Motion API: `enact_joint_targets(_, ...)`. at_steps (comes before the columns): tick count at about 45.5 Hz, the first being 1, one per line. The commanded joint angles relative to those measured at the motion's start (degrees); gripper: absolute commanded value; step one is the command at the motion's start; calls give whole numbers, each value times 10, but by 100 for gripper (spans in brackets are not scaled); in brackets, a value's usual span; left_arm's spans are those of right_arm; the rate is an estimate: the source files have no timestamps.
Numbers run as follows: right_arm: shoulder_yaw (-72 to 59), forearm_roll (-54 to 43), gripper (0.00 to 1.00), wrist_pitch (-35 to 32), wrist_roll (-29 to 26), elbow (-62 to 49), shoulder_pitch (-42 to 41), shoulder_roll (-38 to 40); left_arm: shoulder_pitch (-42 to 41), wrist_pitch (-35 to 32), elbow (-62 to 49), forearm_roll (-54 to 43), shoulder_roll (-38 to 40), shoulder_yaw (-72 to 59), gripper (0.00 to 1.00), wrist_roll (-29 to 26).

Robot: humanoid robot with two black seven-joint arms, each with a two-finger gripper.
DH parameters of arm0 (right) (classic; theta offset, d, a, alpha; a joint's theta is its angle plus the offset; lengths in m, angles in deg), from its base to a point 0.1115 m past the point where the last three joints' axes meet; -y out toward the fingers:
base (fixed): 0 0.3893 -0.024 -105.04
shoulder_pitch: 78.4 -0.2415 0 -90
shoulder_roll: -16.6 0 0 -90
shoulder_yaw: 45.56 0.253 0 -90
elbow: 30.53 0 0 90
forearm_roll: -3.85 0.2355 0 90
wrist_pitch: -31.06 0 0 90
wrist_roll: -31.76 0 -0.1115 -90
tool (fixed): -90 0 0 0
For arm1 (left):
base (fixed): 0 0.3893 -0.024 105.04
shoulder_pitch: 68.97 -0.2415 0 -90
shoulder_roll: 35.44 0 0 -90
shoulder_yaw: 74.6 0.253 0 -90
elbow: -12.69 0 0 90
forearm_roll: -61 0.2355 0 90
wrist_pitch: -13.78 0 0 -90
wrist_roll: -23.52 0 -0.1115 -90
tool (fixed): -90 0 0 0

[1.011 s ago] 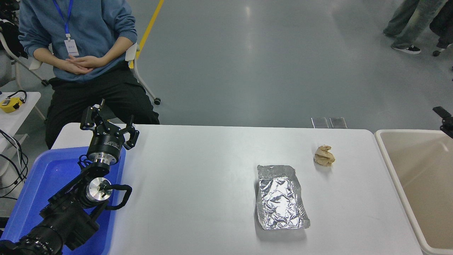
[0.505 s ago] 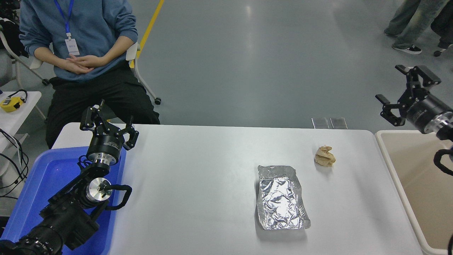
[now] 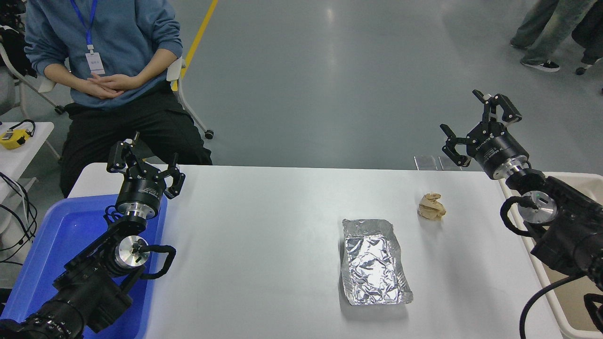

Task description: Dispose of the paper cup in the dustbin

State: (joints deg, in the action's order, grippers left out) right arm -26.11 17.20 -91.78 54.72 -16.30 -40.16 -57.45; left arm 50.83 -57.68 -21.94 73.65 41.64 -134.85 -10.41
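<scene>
Oddly, no paper cup shows anywhere near the dustbin (image 3: 519, 203), and the right pincer (image 3: 476, 127), spread and empty above the table's far right corner, risks grabbing the brown wad (image 3: 432, 206) instead.

Single head view: high on the robot's near side, facing forward and down across the table (image 3: 282, 245).

Head view: R gripper (image 3: 476, 126) open above table (image 3: 264, 245) far-R corner, w/ dustbin (image 3: 560, 320) R of table, foil tray (image 3: 374, 261) and paper wad (image 3: 431, 206) on it.
</scene>
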Motion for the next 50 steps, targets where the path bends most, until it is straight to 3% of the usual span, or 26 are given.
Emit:
enact_joint_targets(1,38,3,100,1,7,4,34,-14,0,0,0,0,0,0,100,0)
enact_joint_targets(27,84,-5,100,44,18,12,19,-92,0,0,0,0,0,0,100,0)
enact_joint_targets(50,71,-36,100,63,17,13,-2,-73,0,0,0,0,-1,0,100,0)
